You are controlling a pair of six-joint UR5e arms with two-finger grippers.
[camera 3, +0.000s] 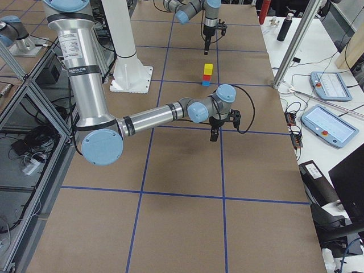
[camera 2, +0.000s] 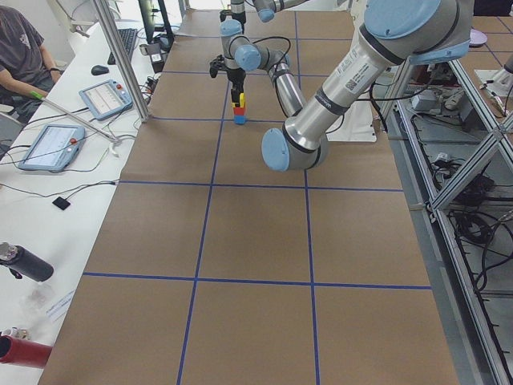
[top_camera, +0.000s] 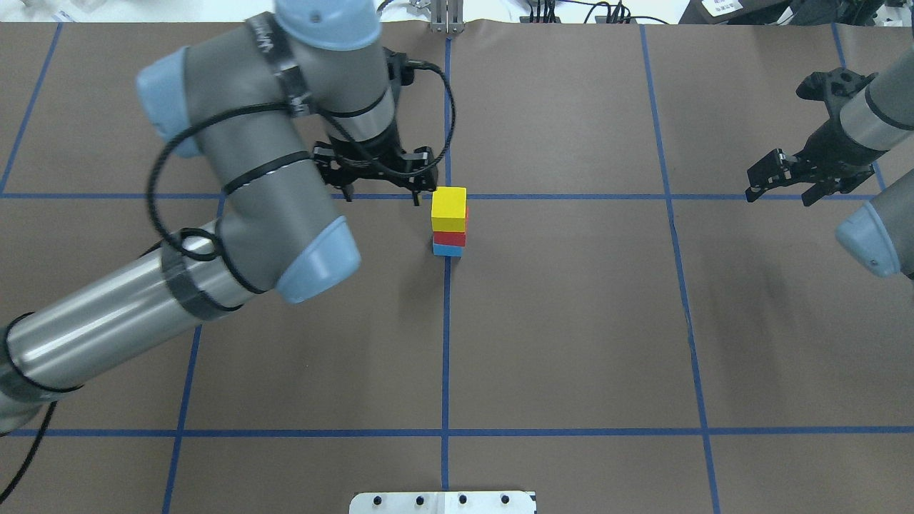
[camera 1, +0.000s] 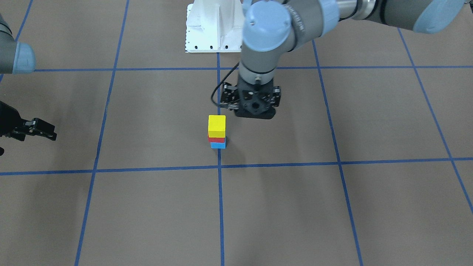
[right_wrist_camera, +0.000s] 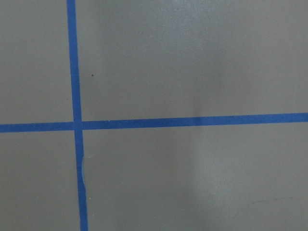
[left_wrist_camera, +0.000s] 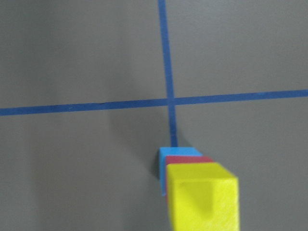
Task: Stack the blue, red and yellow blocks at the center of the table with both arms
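A yellow block (camera 1: 217,125) sits on a red block (camera 1: 217,139), which sits on a blue block (camera 1: 218,145), in one stack on the centre tape line. The stack also shows in the overhead view (top_camera: 449,208) and at the bottom of the left wrist view (left_wrist_camera: 204,197). My left gripper (top_camera: 383,198) is open and empty, just beside the stack on the robot's left and apart from it. My right gripper (top_camera: 778,195) is open and empty, far off toward the table's right end. The right wrist view shows only tape lines.
Blue tape lines (top_camera: 446,321) divide the brown table into squares. The white robot base plate (camera 1: 210,33) stands at the robot's edge. A side table with tablets (camera 2: 48,148), cables and a seated person (camera 2: 16,48) runs along the far side.
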